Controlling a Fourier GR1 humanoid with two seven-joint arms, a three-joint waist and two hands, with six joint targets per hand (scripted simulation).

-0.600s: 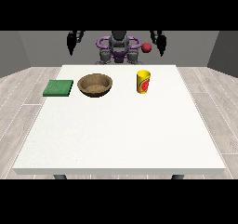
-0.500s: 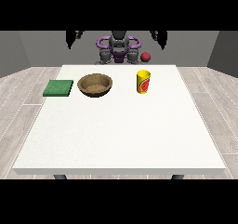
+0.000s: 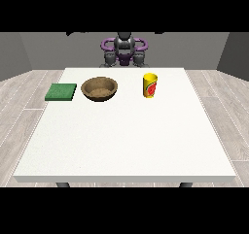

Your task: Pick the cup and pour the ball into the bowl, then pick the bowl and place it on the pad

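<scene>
Since the earlier frames both arms have gone higher. The hand at the view's left (image 3: pixel 76 33) and the hand at the view's right (image 3: pixel 158 32) now show only as thin dark slivers at the upper limit of the scene, well above and behind the round brown wooden bowl (image 3: pixel 99 97). So little of either hand shows that I cannot tell whether it is spread or closed, and neither is near any of the things below. The small red ball that hung in the air beside the robot's shoulder a moment ago has dropped out of sight. Whether it landed inside the cup cannot be told from this side.

The bowl stands upright on the large white surface (image 3: pixel 126 141), in the far half, a little towards the view's left. Its inside looks speckled brown and nothing can be made out lying in it. The flat green square pad (image 3: pixel 61 91) lies near the bowl on the view's left, apart from it, with a strip of white between them. The yellow cup with a red mark on its side (image 3: pixel 150 85) stands upright on the view's right of the bowl, well apart from it. The robot's grey and purple torso (image 3: pixel 124 48) stands behind the bowl, beyond the far edge.
</scene>
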